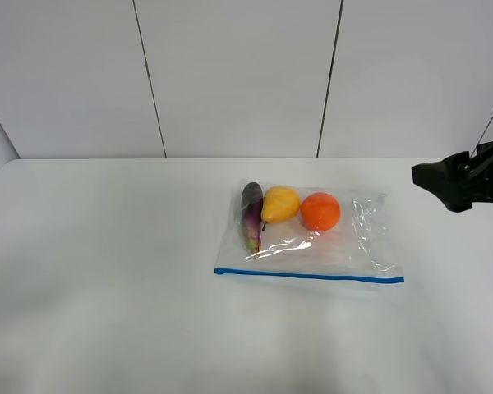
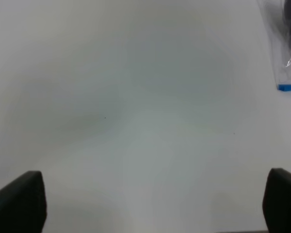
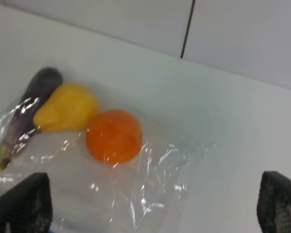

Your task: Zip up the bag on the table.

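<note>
Flat on the smooth, matte white surface (image 1: 107,271) lies the bag (image 1: 329,246), a clear rectangular plastic pouch whose film is crinkled and catches glints of light. Its blue zip strip (image 1: 308,276) runs straight along the edge nearest the camera in the high view. Through the film three items show in a row at the far end: a slim, dark purple eggplant (image 1: 251,213), a glossy yellow pear (image 1: 280,203) touching it, and a round orange (image 1: 320,212) just beside the pear.

Off at the right edge of the high view, the right gripper (image 1: 460,182) hangs above the surface, black and blocky, apart from the bag. Its fingers (image 3: 24,204), dark with a fine mesh texture, stand spread wide with nothing between them and touch nothing. The left gripper's fingers (image 2: 22,204), matte black, are likewise spread wide over bare surface, grasping nothing; only a corner of the bag and its blue strip shows in that wrist view.
</note>
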`<state>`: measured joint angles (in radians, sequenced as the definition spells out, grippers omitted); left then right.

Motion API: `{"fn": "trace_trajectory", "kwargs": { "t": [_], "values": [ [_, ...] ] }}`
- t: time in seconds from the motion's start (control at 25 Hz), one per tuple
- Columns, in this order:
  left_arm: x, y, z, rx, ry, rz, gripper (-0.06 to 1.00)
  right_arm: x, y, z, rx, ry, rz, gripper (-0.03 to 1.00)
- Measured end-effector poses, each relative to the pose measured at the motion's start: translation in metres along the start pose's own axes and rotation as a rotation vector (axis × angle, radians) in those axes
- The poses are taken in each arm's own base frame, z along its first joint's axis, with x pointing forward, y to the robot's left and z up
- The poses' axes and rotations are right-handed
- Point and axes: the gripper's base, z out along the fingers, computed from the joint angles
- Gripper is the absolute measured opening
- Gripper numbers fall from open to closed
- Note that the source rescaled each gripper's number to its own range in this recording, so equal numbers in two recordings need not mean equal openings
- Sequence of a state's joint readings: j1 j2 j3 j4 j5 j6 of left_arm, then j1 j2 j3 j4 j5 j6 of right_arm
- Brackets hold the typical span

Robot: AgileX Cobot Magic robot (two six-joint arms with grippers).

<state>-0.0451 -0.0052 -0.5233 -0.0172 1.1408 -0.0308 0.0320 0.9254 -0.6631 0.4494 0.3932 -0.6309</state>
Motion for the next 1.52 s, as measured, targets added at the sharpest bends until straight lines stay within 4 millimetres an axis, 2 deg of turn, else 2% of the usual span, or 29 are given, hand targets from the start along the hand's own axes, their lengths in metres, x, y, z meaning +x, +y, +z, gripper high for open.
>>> {"fn": "trace_trajectory", "kwargs": {
  "t": [0.32, 0.56, 0.8, 1.0, 1.52],
  "values": [
    [0.000, 0.000, 0.000, 0.000, 0.000, 0.000, 1.00, 0.003, 0.001, -0.037, 0.072, -0.018, -0.009, 1.00],
    [0.000, 0.000, 0.000, 0.000, 0.000, 0.000, 1.00, 0.013, 0.002, -0.059, 0.108, 0.043, 0.031, 1.00],
    [0.000, 0.000, 0.000, 0.000, 0.000, 0.000, 1.00, 0.020, 0.010, -0.089, 0.111, -0.002, 0.045, 1.00],
    [0.000, 0.000, 0.000, 0.000, 0.000, 0.000, 1.00, 0.031, 0.017, -0.116, 0.110, -0.037, 0.078, 1.00],
    [0.000, 0.000, 0.000, 0.000, 0.000, 0.000, 1.00, 0.065, 0.029, -0.167, 0.167, -0.117, 0.158, 1.00]
  ]
}}
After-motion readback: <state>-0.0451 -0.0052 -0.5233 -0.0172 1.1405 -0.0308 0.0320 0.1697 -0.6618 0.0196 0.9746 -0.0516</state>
